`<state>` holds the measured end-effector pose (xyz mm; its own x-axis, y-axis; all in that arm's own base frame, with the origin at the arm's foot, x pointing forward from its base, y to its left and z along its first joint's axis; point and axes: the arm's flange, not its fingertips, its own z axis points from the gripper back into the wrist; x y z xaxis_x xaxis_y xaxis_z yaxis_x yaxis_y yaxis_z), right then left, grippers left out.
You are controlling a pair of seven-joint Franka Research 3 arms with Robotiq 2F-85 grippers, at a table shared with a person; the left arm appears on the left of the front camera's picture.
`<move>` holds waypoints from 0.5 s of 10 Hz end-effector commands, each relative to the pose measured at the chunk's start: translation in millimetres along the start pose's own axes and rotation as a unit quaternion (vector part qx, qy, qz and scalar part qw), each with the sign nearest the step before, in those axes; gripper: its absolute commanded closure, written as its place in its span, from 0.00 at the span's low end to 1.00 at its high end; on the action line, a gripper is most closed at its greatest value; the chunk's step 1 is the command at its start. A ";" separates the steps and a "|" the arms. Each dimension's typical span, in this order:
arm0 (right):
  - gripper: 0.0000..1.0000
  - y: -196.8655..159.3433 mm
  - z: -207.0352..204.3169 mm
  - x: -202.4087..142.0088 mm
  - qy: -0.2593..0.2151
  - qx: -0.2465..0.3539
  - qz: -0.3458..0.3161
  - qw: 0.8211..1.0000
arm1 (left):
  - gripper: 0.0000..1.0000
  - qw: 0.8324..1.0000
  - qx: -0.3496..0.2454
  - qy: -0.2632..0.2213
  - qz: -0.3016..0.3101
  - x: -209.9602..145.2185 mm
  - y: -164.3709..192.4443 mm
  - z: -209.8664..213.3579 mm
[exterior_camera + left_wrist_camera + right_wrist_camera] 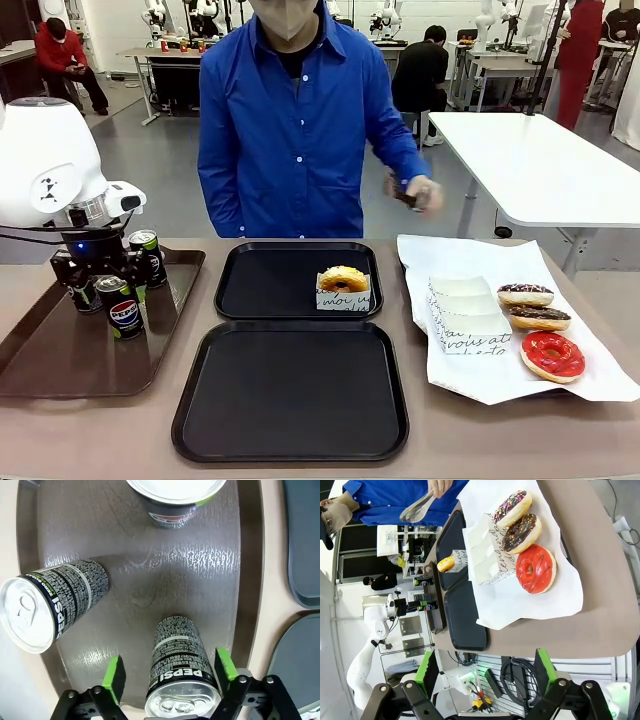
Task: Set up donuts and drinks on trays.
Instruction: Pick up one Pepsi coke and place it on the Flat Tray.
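Front view: left gripper (100, 278) is down over the brown tray (40, 370) at the bench's (100, 440) left edge, in among three Pepsi cans (123, 306); can't tell here which one it brackets. Far black tray (262, 285), mid-bench, has one boxed glazed donut (343, 285) in its near right corner. Near black tray (290, 395) at the front edge is bare. White paper sheet (480, 385) by the right edge carries empty boxes (465, 318), two chocolate donuts (538, 318) and a red donut (552, 356). Person's hand (422, 192) is past the far edge, holding something dark and blurred. Left wrist view: jaws straddle the upright target can (177, 660) with the green pads (114, 677) spread. There's a clear gap on one side and the other pad sits just beside the can, so it doesn't look pinched yet. Right wrist view: right gripper (487, 672) is spread wide, empty and off the bench edge; tongs (417, 507) show in the person's hand. Step looks like the drink pick. Next move likely needs a square squeeze on the can, a straight lift clear of its neighbours and the brown tray's rim, then a carry to a black tray.
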<state>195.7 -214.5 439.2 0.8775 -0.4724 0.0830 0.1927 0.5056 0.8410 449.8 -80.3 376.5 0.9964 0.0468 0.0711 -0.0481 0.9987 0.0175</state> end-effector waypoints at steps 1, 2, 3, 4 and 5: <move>0.00 -0.8 -0.1 -1.1 0.004 0.002 -0.002 1.000 | 0.33 1.000 -0.017 -0.001 0.009 -0.6 -1.9 3.8; 0.00 -0.8 -0.1 -1.1 0.004 0.002 -0.002 1.000 | 0.20 1.000 -0.021 0.004 0.014 -1.6 -2.1 4.1; 0.00 -0.8 -0.1 -1.1 0.004 0.002 -0.002 1.000 | 0.50 0.999 -0.023 0.010 0.020 -2.9 -1.9 4.2; 0.00 -0.8 -0.1 -1.1 0.004 0.002 -0.002 1.000 | 0.37 0.999 -0.021 0.015 0.023 -2.5 -1.6 4.9; 0.00 -0.8 -0.1 -1.1 0.004 0.002 -0.002 1.000 | 0.67 0.999 -0.019 0.019 0.027 0.4 -1.4 7.3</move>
<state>195.7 -214.5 439.2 0.8775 -0.4723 0.0829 0.1927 0.5056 0.8410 449.5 -81.1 377.8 0.9956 0.0788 0.0516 -0.0781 0.9968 -0.0159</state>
